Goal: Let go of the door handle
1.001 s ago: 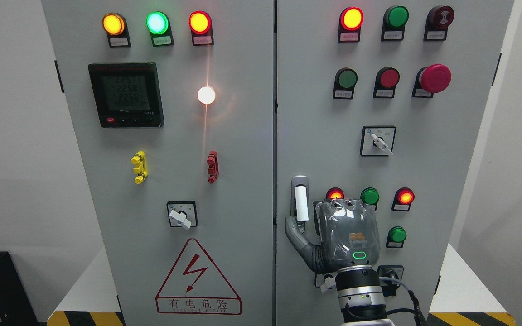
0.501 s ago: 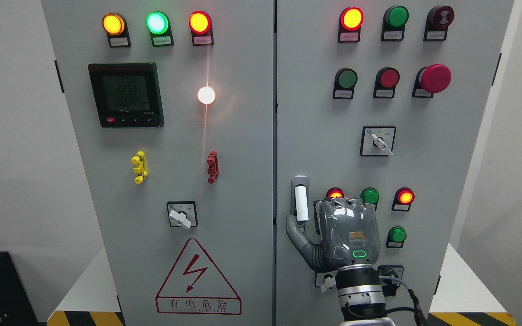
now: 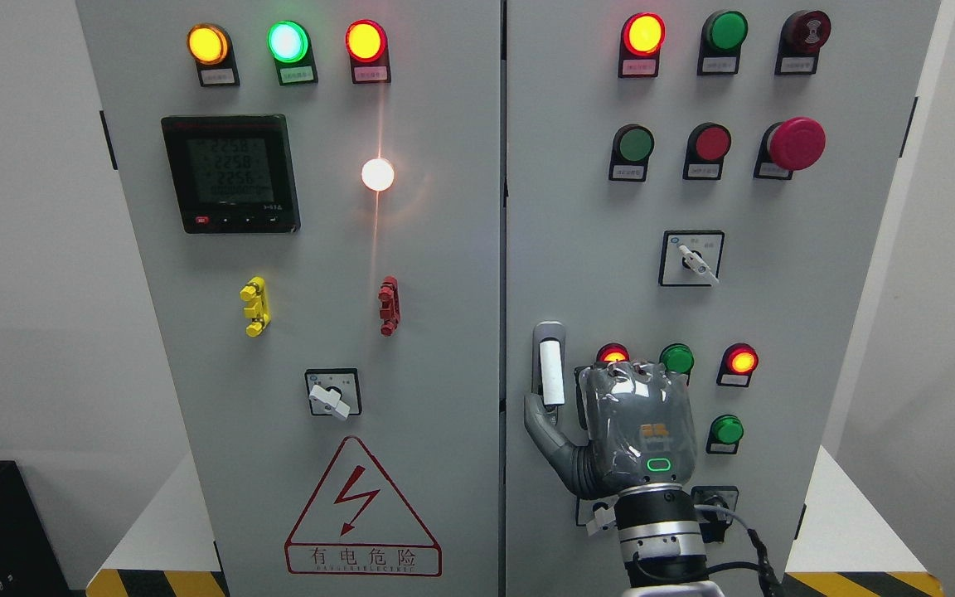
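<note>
The white door handle (image 3: 551,373) stands upright in its grey mount on the right cabinet door (image 3: 577,207), near that door's left edge. My right hand (image 3: 610,431), grey and covered in clear film, comes up from the bottom edge just right of the handle. Its back faces me. The thumb (image 3: 540,423) sticks out to the left, with its tip just below the handle's lower end. The fingers point toward the panel and do not wrap the handle. Both doors look closed. My left arm does not show.
Red and green lamps (image 3: 676,359) sit right behind my hand, and a rotary switch (image 3: 692,259) is above them. A red mushroom stop button (image 3: 796,143) is upper right. The left door carries a meter (image 3: 230,172) and a warning triangle (image 3: 361,510).
The right hand has edged a few pixels to the right, with the thumb tip slightly higher. The handle and doors have not moved.
</note>
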`<control>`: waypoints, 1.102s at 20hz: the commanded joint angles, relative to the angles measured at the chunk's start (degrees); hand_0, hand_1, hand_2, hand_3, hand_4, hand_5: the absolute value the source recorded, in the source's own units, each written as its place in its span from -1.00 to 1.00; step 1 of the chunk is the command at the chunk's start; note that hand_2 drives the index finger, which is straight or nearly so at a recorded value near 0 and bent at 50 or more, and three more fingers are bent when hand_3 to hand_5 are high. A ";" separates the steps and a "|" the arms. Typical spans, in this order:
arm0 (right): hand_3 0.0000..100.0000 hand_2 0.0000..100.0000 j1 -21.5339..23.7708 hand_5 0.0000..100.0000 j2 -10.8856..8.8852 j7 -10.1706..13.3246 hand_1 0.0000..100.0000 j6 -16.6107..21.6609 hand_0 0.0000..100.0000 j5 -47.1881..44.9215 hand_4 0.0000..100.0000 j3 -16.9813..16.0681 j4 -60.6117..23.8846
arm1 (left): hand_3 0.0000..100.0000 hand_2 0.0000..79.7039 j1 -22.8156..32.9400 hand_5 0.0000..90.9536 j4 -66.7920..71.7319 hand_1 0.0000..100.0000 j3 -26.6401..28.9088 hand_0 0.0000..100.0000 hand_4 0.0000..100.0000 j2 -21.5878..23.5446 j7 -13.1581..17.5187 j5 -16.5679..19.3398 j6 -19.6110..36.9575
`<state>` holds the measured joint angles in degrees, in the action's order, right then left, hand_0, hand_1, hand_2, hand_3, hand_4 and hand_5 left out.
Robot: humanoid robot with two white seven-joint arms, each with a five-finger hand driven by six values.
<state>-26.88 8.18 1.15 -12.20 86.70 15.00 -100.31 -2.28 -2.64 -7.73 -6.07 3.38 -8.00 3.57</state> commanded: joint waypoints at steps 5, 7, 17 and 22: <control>1.00 0.90 0.16 1.00 0.00 0.43 -0.54 -0.29 -0.15 -0.04 1.00 -0.06 -0.06 | -1.00 -1.00 -0.01 -1.00 0.00 0.11 0.00 -0.76 -1.00 0.00 0.05 0.00 0.03; 1.00 0.90 0.08 1.00 0.00 0.52 -0.53 -0.29 -0.15 -0.04 1.00 -0.06 -0.06 | -1.00 -1.00 -0.01 -1.00 0.00 0.11 0.00 -0.76 -1.00 0.00 0.05 0.00 0.03; 1.00 0.91 0.25 1.00 0.00 0.52 -0.48 -0.37 -0.07 -0.04 1.00 -0.15 -0.15 | -1.00 -1.00 -0.01 -1.00 0.00 0.11 0.00 -0.76 -1.00 0.00 0.05 0.00 0.03; 1.00 0.91 0.43 1.00 0.00 0.52 -0.48 -0.37 -0.03 -0.04 1.00 -0.15 -0.33 | -1.00 -1.00 -0.01 -1.00 0.00 0.11 0.00 -0.76 -1.00 0.00 0.05 0.00 0.03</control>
<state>-26.63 8.18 1.69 -12.54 86.66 14.93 -100.43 -2.28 -2.64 -7.73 -6.07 3.38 -8.00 3.57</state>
